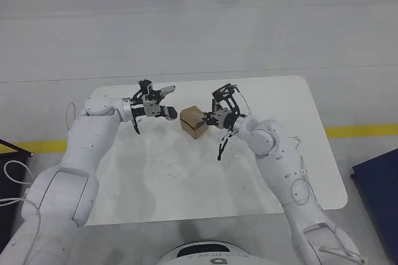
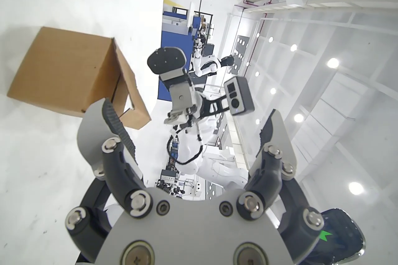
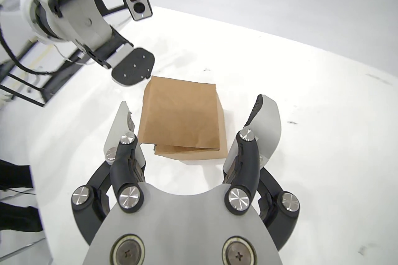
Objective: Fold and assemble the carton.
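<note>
carton: we see a small brown cardboard carton (image 1: 193, 120) resting on the white table (image 1: 285, 165), toward the far side, between the two claws.
left gripper (image 2: 188, 111): wide open and holding nothing. It sits just left of the carton, with one black pad by the carton's left end. It does not touch.
right gripper (image 3: 193, 103): wide open and empty, just right of the carton, fingers either side of the line to the carton's right end, apart from it.
long axis: we judge it runs roughly left to right, along the line between the claws, slightly skewed on the table.
facing: the broad panel is up and looks flat. The lid on top is loose, gaping along its near-left edge, and is not fully seated.
step in hand: we judge it is closing that top lid.
how to do it well: we would brace the left end with the left pad so the carton does not slide. The right claw then pushes down, square onto the lid. Keep force light, since thin board may buckle or the carton may tip.
</note>
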`<state>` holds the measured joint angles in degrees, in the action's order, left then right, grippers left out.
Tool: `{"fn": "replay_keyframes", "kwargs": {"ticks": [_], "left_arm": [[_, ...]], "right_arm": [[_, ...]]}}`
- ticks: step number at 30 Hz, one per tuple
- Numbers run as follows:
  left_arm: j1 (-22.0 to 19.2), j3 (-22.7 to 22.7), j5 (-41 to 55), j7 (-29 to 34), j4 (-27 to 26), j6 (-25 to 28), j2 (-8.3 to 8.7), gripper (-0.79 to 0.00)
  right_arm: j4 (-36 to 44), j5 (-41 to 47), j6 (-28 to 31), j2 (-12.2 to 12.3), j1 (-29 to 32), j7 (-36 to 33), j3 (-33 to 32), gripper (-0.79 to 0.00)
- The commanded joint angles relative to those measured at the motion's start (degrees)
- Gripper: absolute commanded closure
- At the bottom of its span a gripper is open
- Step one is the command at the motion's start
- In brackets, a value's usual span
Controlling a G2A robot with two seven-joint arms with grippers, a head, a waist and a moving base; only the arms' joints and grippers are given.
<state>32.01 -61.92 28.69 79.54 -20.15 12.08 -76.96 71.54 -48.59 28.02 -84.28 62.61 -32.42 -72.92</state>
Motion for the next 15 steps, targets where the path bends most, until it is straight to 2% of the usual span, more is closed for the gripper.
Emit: {"fn": "replay_keyframes", "kwargs": {"ticks": [1,3,8,15], "left_arm": [[0.9,-0.2,-0.1,-0.3,-1.3,-0.4,0.25,-0.785],[1.6,-0.1,-0.1,-0.9,-2.9,-1.2,0.22,-0.785],[2.7,0.8,-1.2,-3.0,-6.4,-2.7,-0.13,-0.785],[2.8,2.2,-1.9,-5.9,-7.9,-4.7,-0.96,-0.785]], "right_arm": [[-4.9,7.9,1.0,-0.1,-2.7,-2.7,-0.4,-0.631],[-8.0,9.8,1.8,-0.1,-4.8,-3.7,-0.4,-0.613],[-12.0,10.4,3.0,0.0,-7.3,-4.0,1.1,-0.631],[-14.5,11.0,3.5,0.1,-8.7,-4.0,2.5,-0.634]]}}
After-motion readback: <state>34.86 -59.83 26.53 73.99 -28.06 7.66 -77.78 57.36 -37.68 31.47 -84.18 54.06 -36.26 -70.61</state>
